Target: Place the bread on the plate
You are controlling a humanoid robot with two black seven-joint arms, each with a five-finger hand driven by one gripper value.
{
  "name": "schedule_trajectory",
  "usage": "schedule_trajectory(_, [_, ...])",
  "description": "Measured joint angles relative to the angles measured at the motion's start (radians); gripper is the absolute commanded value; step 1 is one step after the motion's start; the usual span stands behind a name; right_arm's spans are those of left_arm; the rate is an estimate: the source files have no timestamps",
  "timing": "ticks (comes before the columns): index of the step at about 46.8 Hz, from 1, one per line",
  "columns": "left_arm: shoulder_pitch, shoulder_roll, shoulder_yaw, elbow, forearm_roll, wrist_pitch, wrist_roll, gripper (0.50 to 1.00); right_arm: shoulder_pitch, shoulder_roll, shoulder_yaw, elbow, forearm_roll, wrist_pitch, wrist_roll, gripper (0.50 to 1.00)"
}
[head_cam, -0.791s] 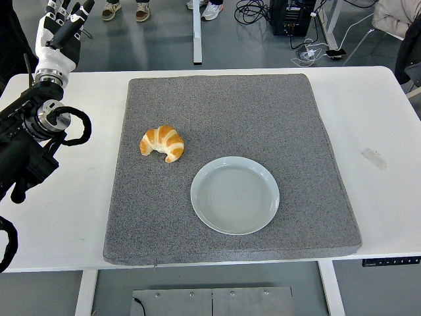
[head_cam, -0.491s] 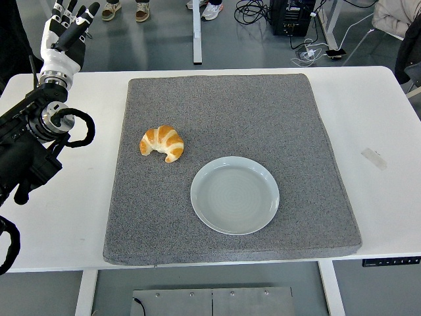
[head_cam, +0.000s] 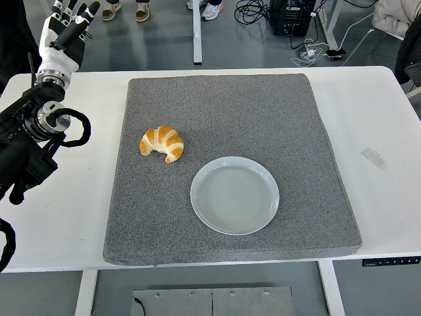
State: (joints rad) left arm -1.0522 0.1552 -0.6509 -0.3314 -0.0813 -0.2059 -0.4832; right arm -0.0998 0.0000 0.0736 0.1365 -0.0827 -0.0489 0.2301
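Note:
A golden croissant (head_cam: pixel 162 143) lies on the grey mat (head_cam: pixel 263 112), left of centre. A pale round plate (head_cam: pixel 235 195) sits on the mat just right of and nearer than the croissant, with nothing on it. My left hand (head_cam: pixel 64 29) is raised at the far left, above the table's back left corner, well away from the croissant. Its fingers are spread and hold nothing. The left arm's black forearm (head_cam: pixel 29 141) runs down the left edge. The right arm is out of view.
A small strip of tape (head_cam: pixel 373 158) lies on the white table (head_cam: pixel 388 105) at the right. Beyond the far edge are cables, a black box (head_cam: pixel 291 14) and people's feet (head_cam: pixel 125 9) on the floor.
My left hand has shifted slightly. The croissant and plate have not moved.

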Motion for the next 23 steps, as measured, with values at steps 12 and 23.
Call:
schedule_trajectory(12, [0.001,-0.014,-0.002,-0.005,-0.003,-0.002,0.0,0.987,0.001,0.0,0.0,0.0,0.0,0.0,0.0,1.0])
schedule_trajectory(23, [0.001,0.035,0.108,-0.08,0.0,0.035,-0.003,0.987,0.0,0.0,0.0,0.0,0.0,0.0,0.0,1.0])
